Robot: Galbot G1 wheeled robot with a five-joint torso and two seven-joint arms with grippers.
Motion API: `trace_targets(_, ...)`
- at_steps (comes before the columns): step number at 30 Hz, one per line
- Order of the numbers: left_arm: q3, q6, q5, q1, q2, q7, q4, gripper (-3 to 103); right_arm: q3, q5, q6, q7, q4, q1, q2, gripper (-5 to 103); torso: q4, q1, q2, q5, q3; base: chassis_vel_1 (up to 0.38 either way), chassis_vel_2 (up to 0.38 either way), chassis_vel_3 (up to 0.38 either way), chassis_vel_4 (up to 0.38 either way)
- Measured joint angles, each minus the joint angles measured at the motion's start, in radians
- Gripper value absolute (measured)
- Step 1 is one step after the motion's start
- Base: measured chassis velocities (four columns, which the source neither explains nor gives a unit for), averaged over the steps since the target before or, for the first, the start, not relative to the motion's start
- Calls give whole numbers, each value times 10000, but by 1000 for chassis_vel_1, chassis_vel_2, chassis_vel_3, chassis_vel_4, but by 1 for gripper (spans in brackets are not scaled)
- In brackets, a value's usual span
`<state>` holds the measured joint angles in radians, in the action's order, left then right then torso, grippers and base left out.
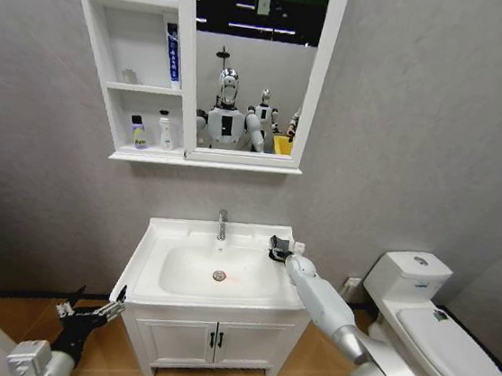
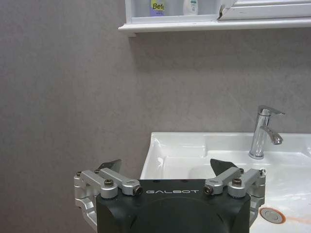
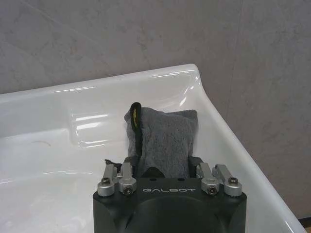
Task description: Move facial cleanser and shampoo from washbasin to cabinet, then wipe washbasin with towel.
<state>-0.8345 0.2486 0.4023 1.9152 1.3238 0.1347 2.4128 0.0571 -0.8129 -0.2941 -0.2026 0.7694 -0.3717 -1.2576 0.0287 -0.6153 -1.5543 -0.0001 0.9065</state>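
towel: grey cloth, yellow edge, on the back right corner of the washbasin, my right gripper closing around it. left gripper: spread apart, held up above the front left of the washbasin. cabinet: two bottles on lowest shelf.

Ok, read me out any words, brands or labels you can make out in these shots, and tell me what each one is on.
"GALBOT": on the black body of the left gripper.
"GALBOT": on the black body of the right gripper.
"Bef", cut off by the frame edge: on the purple bottle on the cabinet bottom shelf.
White bottle beside it: label too small to read.
Blue tube on the middle shelf: print too blurred to read.
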Motion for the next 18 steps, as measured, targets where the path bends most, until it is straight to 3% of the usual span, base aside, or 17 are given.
trace_targets(1, 0, 0, 0, 0, 0, 0, 0, 100, 0, -1, 0, 15, 0, 0, 3, 48, 0, 0, 0, 0, 0, 0, 0, 0, 0)
trace_targets(2, 0, 0, 0, 0, 0, 0, 0, 100, 0, -1, 0, 15, 0, 0, 3, 48, 0, 0, 0, 0, 0, 0, 0, 0, 0)
trace_targets(4, 0, 0, 0, 0, 0, 0, 0, 100, -5, -20, -3, 29, 42, -4, 51, 37, -1, 0, 0, 1, 0, 0, 0, 0, 0)
trace_targets(6, 0, 0, 0, 0, 0, 0, 0, 100, -8, -35, -10, 30, 86, -15, 83, 37, -1, 0, 0, 1, 0, 0, 0, 0, 0)
trace_targets(7, 0, 0, 0, 0, 0, 0, 0, 100, -17, -61, -17, 30, 144, -37, 113, 27, -1, 0, 0, 1, 0, 0, 0, 0, 0)
trace_targets(9, 0, 0, 0, 0, 0, 0, 0, 100, -59, -110, -36, 29, 249, -86, 150, 27, 0, -1, 0, 1, 1, 0, 0, 0, 0)
trace_targets(14, 0, 0, 0, 0, 0, -1, 0, 100, -238, -278, -213, -11, 1007, -428, 356, 7, 2, 0, 0, 2, 1, 0, 0, 0, 0)
trace_targets(18, 0, 0, 0, 0, 0, -1, 0, 100, -384, -367, -360, -199, 1848, -762, 559, 4, -2, -1, 0, 1, 1, 0, 0, 0, 0)
